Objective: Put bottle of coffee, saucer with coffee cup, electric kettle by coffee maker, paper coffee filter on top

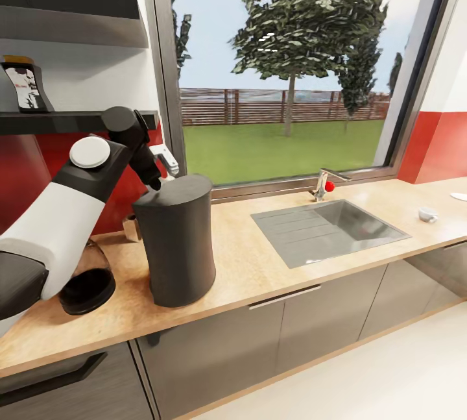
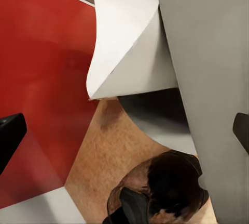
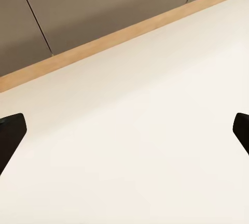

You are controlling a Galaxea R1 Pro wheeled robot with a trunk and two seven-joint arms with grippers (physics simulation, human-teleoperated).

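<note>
Head view: light-wood surface (image 1: 259,264) under window; coffee maker (image 1: 176,238) centre-left, electric kettle (image 1: 87,280) beside it, bottle of coffee (image 1: 24,86) on kitchen shelf (image 1: 65,120) upper left, coffee cup (image 1: 427,215) far right. Most steps left, I judge. Left arm bent, left pincer (image 1: 167,161) above maker's back rim. Left wrist view: paper coffee filter (image 2: 127,42) upper centre, unheld, fingers spread. Right wrist view: right pincer (image 3: 124,130) spread over floor.

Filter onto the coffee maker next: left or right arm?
Left. Its gripper hangs just above the coffee maker, jaws wide apart, with the paper coffee filter right before them. The right gripper faces bare floor.

White-and-black left arm (image 1: 71,199), grey disc
</note>
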